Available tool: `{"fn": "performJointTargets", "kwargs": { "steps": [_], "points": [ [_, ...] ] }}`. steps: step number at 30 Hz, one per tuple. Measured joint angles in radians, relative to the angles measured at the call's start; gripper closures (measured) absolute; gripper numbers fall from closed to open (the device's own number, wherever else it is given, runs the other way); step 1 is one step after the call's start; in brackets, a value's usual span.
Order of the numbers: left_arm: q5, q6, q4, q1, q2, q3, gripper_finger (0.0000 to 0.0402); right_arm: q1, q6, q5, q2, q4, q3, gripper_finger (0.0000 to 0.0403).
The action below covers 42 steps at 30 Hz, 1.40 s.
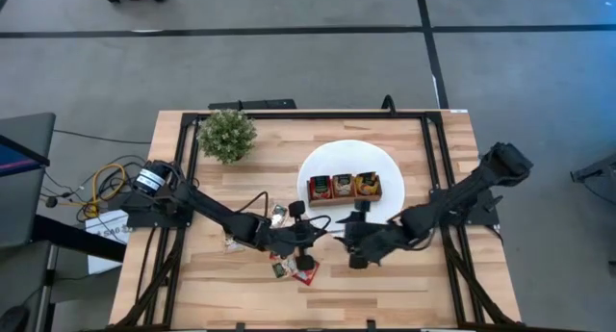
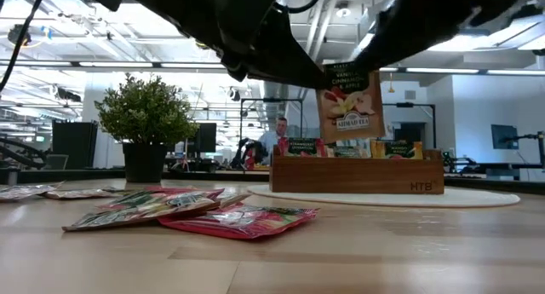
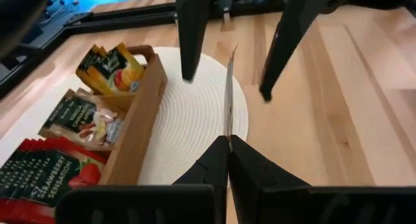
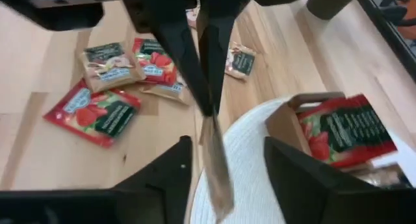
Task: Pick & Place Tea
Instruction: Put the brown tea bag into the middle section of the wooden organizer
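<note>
Now pinching one tea sachet (image 3: 228, 94) edge-on above the white plate's (image 1: 327, 159) 7 o'clock rim: left gripper (image 3: 228, 141), jaws pressed on its upper edge. Facing it, spread and touching nothing: right gripper (image 4: 224, 146). Scattered at 8 o'clock on bare wood: loose sachets (image 4: 99, 113), well apart from the wooden tray (image 1: 344, 187).

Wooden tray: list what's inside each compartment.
The wooden tray on the white plate holds upright sachets: red strawberry sachets in one end compartment, apple-picture sachets in the middle, orange sachets at the other end. The walls hide their lower parts.
</note>
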Motion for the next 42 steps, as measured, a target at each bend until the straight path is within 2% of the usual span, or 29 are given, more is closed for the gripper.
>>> {"fn": "performJointTargets", "kwargs": {
  "steps": [5, 9, 10, 16, 18, 20, 24, 29, 36, 42],
  "points": [
    [0.007, -0.002, -0.007, -0.001, 0.0, 0.0, 0.0401, -0.016, -0.053, -0.003, 0.092, -0.04, 0.098, 0.0299],
    [0.008, -0.009, -0.006, -0.001, 0.0, 0.0, 0.0402, -0.014, -0.064, -0.004, 0.116, -0.072, 0.131, 0.0382],
    [0.008, -0.015, -0.007, -0.001, 0.0, 0.0, 0.0401, -0.014, -0.064, -0.001, 0.114, -0.083, 0.132, 0.0392],
    [-0.028, 0.014, -0.097, -0.008, -0.019, 0.0, 0.0374, -0.049, -0.073, 0.012, 0.06, -0.187, 0.129, 0.0401],
    [-0.084, 0.002, -0.144, -0.017, -0.053, 0.0, 0.0355, -0.092, -0.1, 0.026, 0.018, -0.243, 0.109, 0.04],
    [-0.164, -0.023, -0.21, -0.033, -0.094, 0.001, 0.0334, -0.157, -0.172, 0.007, -0.03, -0.21, 0.069, 0.0402],
    [-0.278, -0.063, -0.356, -0.069, -0.173, 0.0, 0.0304, -0.322, -0.326, -0.134, -0.134, -0.077, -0.052, 0.0402],
    [-0.342, -0.12, -0.446, -0.113, -0.236, 0.0, 0.0294, -0.485, -0.406, -0.345, -0.206, 0.072, -0.17, 0.0402],
    [-0.367, -0.112, -0.451, -0.133, -0.246, 0.0, 0.0296, -0.536, -0.414, -0.455, -0.149, 0.111, -0.187, 0.0403],
    [-0.367, -0.118, -0.459, -0.132, -0.246, 0.0, 0.0296, -0.536, -0.423, -0.446, -0.063, 0.113, -0.188, 0.0403]
  ]
}}
